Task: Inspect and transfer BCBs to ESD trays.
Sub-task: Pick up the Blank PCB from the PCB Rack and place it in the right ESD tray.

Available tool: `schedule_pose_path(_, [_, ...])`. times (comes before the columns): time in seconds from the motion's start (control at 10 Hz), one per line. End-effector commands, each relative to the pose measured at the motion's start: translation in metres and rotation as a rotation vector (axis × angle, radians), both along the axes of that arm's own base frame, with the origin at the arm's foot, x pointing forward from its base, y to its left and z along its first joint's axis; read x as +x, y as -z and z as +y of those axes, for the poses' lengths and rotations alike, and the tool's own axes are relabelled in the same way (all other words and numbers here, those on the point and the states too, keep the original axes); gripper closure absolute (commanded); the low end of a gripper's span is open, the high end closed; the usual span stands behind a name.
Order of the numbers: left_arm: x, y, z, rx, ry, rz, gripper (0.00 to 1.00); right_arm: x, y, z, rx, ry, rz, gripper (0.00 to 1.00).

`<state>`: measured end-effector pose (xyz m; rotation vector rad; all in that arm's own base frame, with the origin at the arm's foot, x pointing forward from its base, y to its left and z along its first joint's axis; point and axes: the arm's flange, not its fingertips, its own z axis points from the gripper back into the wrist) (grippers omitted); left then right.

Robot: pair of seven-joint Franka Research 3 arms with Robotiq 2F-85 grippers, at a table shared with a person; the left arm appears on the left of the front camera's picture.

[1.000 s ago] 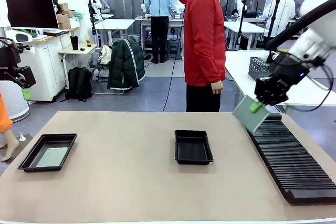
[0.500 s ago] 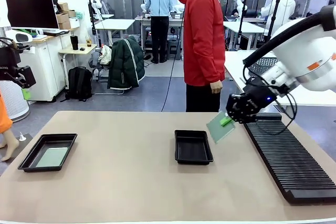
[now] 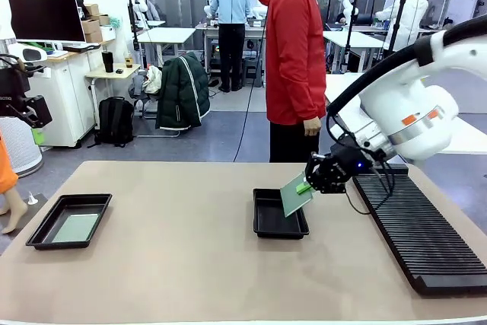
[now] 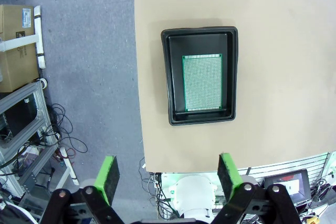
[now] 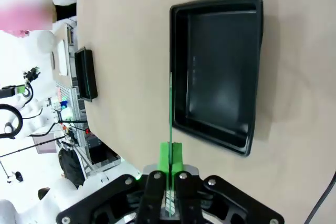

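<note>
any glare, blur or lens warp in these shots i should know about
Front view: even room light, no hard shadows on the table, the board in the right end effector reads sharp. Right wrist view: pale sheen inside the black tray, board seen edge-on as a thin line. Left wrist view: crisp, table edge bows slightly.

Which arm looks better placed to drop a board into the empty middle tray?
Right: the right gripper pinches a board right at the empty tray, while the left gripper hangs open, away by the other tray.
</note>
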<state>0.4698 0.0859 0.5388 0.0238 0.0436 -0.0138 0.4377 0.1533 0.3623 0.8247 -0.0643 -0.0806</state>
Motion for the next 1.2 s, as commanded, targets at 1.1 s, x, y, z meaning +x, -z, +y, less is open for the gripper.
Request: schedule_pose_path(1.1, [0.000, 0.001, 0.001, 0.000, -0.001, -0.002, 0.00, 0.053, 0.090, 0.045, 0.063, 0.056, -0.012, 0.98])
